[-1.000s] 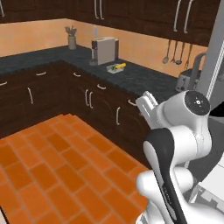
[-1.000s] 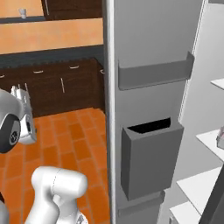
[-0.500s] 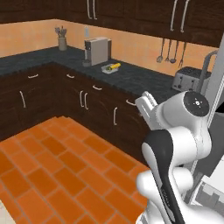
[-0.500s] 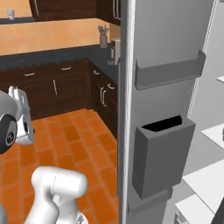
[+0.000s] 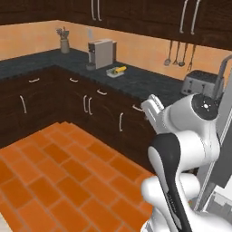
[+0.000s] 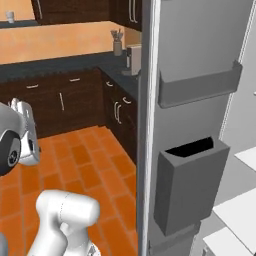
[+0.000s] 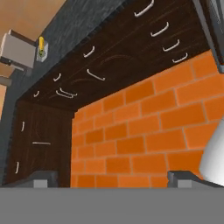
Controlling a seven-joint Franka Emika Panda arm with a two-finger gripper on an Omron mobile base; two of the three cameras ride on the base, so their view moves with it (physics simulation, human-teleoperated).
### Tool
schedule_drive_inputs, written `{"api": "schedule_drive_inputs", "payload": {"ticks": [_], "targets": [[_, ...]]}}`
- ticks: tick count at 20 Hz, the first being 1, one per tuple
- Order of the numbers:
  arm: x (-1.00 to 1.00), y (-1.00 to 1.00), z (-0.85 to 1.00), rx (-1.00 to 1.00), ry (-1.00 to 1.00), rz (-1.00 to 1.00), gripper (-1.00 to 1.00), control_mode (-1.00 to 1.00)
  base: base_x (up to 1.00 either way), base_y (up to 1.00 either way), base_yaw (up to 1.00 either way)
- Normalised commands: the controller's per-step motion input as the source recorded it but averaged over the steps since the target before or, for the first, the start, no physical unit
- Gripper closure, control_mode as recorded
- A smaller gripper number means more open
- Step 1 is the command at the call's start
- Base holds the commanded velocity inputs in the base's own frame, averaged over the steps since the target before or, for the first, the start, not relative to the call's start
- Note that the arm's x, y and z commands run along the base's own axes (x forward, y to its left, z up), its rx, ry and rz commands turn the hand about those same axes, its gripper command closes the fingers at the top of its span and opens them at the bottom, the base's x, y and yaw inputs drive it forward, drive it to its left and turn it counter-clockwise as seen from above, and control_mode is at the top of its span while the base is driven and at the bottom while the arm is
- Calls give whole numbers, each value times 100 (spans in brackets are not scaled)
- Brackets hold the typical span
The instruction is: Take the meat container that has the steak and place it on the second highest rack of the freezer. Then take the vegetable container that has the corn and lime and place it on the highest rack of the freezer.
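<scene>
The dark table (image 5: 136, 81) runs in an L across the upper half of the left base frame, above dark cabinets. On it, from upper left toward the right: a utensil holder (image 5: 65, 44) in the corner, a grey coffee machine (image 5: 101, 53), a small tray (image 5: 115, 71) with the corn (image 5: 119, 69) just right of the machine, and a toaster (image 5: 201, 82) at the right edge. The orange tiled floor (image 5: 54, 172) fills the lower left, bare.
</scene>
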Motion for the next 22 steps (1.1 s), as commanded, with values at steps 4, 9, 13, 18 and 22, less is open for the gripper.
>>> {"api": "schedule_drive_inputs", "payload": {"ticks": [4,9,13,18,22], "targets": [[0,0,0,0,0,0,-100,100,-3,14,68],[0,0,0,0,0,0,-100,100,69,3,68],[0,0,0,0,0,0,-100,100,100,17,24],[0,0,0,0,0,0,-100,100,100,31,-18],[0,0,0,0,0,0,-100,100,90,34,-50]]}}
